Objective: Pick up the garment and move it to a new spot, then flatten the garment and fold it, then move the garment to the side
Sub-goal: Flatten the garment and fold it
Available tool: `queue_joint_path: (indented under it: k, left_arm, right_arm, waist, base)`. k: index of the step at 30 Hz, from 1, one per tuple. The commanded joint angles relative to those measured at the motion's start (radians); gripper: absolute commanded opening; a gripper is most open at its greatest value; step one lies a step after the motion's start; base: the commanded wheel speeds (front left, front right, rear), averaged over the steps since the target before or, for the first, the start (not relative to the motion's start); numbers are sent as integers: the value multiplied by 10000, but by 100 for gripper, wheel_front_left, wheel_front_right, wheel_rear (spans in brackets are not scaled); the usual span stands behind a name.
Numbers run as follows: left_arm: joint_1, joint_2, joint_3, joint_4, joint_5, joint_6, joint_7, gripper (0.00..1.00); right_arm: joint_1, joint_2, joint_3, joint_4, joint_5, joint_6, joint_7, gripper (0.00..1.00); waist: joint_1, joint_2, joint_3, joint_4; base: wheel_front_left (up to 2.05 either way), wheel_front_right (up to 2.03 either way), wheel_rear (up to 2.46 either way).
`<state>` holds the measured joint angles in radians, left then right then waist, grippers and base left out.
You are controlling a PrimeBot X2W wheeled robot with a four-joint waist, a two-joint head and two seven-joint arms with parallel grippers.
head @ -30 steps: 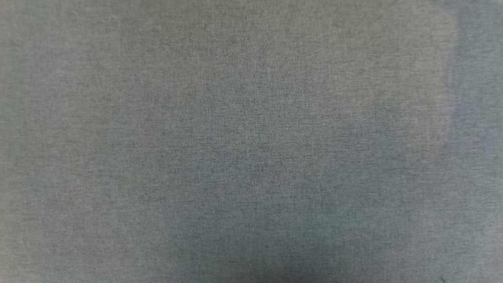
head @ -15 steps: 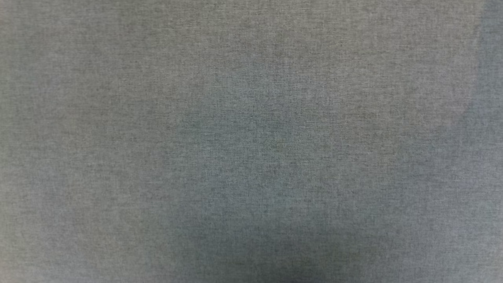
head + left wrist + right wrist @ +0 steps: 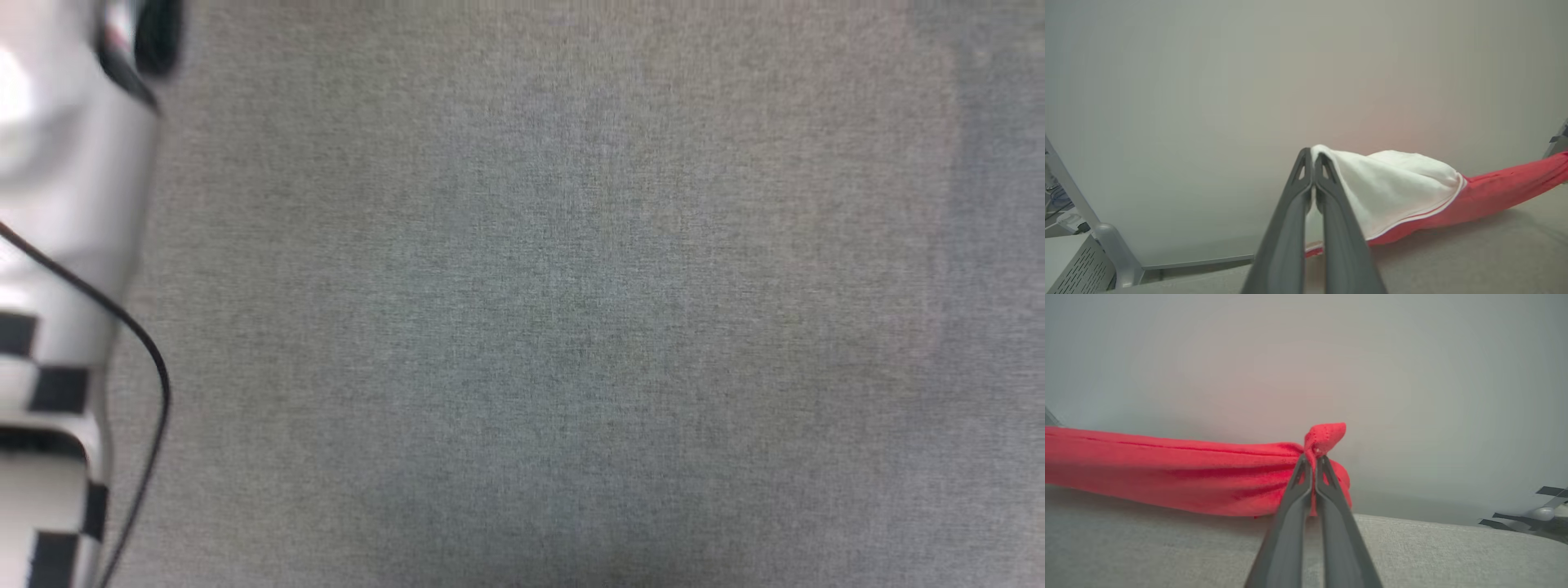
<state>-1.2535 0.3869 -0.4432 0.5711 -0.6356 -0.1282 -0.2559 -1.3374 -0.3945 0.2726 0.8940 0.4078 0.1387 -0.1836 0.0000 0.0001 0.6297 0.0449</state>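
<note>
Garment (image 3: 1167, 469): strung low over gray surface (image 3: 571, 327). Left gripper (image 3: 1312, 152) clamps white sleeve (image 3: 1404, 183); right gripper (image 3: 1312, 457) clamps red corner (image 3: 1327, 435). Pale forearm (image 3: 65, 204) newly at head view's left (arm or camera shifted): carry likely under way.

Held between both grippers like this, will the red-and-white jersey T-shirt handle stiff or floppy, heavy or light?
Probably floppy: the red-and-white jersey T-shirt collapses into a bunched band between the left gripper and right gripper. Likely light, since two thin fingertip pinches keep it stretched. Slipping seems unlikely; cloth wads around the shut tips.
</note>
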Motion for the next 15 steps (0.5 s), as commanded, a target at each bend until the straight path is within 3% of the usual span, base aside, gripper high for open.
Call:
queue_joint_path:
  k: [1, 6, 15]
  left_arm:
    - [604, -31, -65, -103, -150, -23, -57, 0]
    - [2685, 78, -834, -696, -800, -24, -58, 0]
    - [5902, 1036, -1445, -1032, -1789, -22, 424, 0]
  right_arm:
    - [521, -46, 191, 2, 215, -80, -71, 0]
    - [2319, -87, 728, -328, 1310, -80, -83, 0]
    - [5171, -488, 1713, -1371, 2818, -80, 109, 0]
  waist:
    - [0, -1, -836, 114]
    - [0, -1, -1911, 175]
    - [0, -1, -3527, 298]
  base:
    - [0, 0, 0]
    - [0, 0, 0]
    - [0, 0, 0]
